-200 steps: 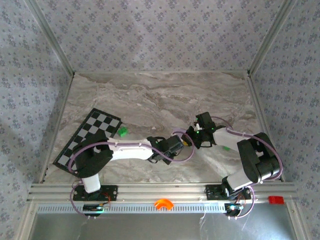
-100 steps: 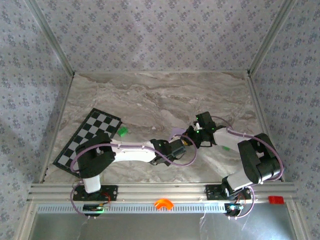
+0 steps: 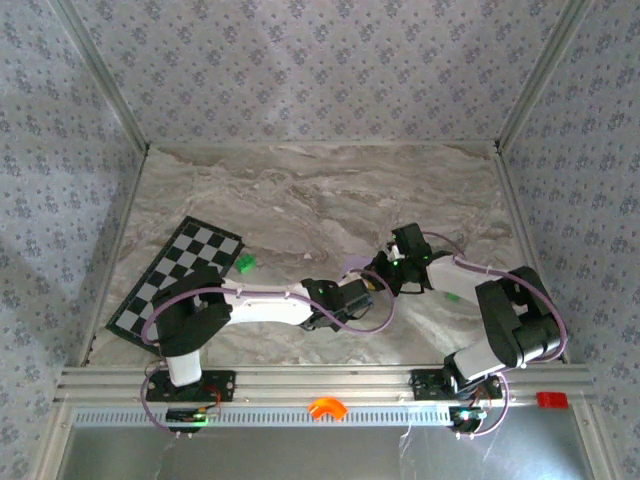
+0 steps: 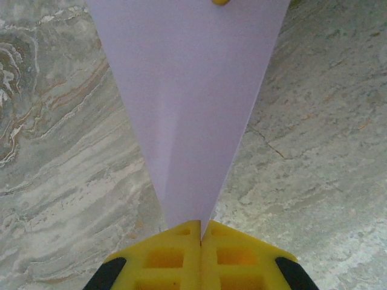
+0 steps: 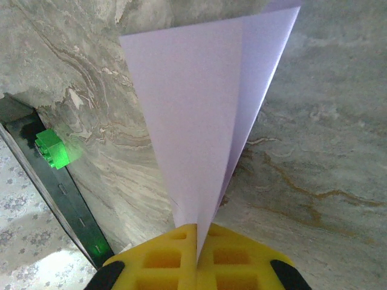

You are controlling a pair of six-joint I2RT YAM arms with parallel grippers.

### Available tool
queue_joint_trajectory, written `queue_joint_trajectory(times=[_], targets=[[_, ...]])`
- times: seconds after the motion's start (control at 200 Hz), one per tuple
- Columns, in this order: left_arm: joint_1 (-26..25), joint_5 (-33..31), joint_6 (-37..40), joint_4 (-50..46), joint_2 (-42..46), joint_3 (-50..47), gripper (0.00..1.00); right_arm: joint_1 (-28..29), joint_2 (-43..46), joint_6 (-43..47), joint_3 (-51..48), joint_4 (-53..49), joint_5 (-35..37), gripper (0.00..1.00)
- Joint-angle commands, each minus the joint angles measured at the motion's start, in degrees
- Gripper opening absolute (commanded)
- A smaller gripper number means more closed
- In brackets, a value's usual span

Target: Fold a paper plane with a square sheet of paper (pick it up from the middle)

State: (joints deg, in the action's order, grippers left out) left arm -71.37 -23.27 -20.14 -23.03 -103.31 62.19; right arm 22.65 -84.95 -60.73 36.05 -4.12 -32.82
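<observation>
The square sheet of paper [image 4: 187,90], pale lilac, is folded into a narrow pointed shape with a centre crease, like a paper plane. It hangs just above the marble table between both arms. My left gripper [image 4: 201,225] is shut on one tapered end, its yellow fingers [image 4: 163,257] pressed together. At the other narrow end of the paper [image 5: 205,103], my right gripper [image 5: 196,227] is shut as well. Seen from above, the left gripper [image 3: 362,285] and right gripper [image 3: 385,272] nearly meet at the table's middle, and a sliver of paper [image 3: 355,268] peeks out.
A black-and-white checkered board [image 3: 180,272] lies at the left, with a tiny green block [image 3: 243,263] beside its right corner. That block [image 5: 53,149] also sits to the left of the paper. Patterned walls enclose the marble table [image 3: 300,190].
My left arm has slid a little to the right, toward the right gripper, and its jaws have closed onto the paper. The right arm has kept still.
</observation>
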Motion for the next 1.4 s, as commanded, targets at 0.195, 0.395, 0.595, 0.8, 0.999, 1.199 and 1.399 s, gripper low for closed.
queue_joint_trajectory(times=[0.195, 0.395, 0.595, 0.8, 0.999, 1.199, 1.399], targets=[[-0.4, -1.0, -0.4, -1.8, -0.8, 1.0, 0.00, 0.3, 1.0, -0.6, 0.5, -0.7, -0.8, 0.01], [0.6, 2.7, -2.5, 0.1, -0.2, -0.3, 0.00, 0.0, 1.4, 2.6, 1.5, -2.6, -1.0, 0.24], [4.7, 13.5, -5.4, 6.6, 2.8, -4.4, 0.00, -4.0, 5.3, 9.0, 1.8, -10.1, 1.4, 0.41], [9.6, 25.1, -7.5, 14.4, 5.1, -9.0, 0.00, -8.3, 10.3, 12.3, 0.2, -12.6, 0.9, 0.44], [12.2, 31.3, -9.4, 18.5, 4.4, -11.0, 0.00, -9.2, 11.8, 12.9, -1.3, -12.5, 0.6, 0.45], [13.4, 33.8, -10.8, 19.9, 2.9, -11.8, 0.00, -8.7, 12.4, 13.1, -3.0, -9.5, -0.1, 0.43], [14.1, 35.4, -12.8, 21.4, 1.0, -12.5, 0.00, -3.3, 16.7, 17.1, -6.6, -1.7, 4.1, 0.26]])
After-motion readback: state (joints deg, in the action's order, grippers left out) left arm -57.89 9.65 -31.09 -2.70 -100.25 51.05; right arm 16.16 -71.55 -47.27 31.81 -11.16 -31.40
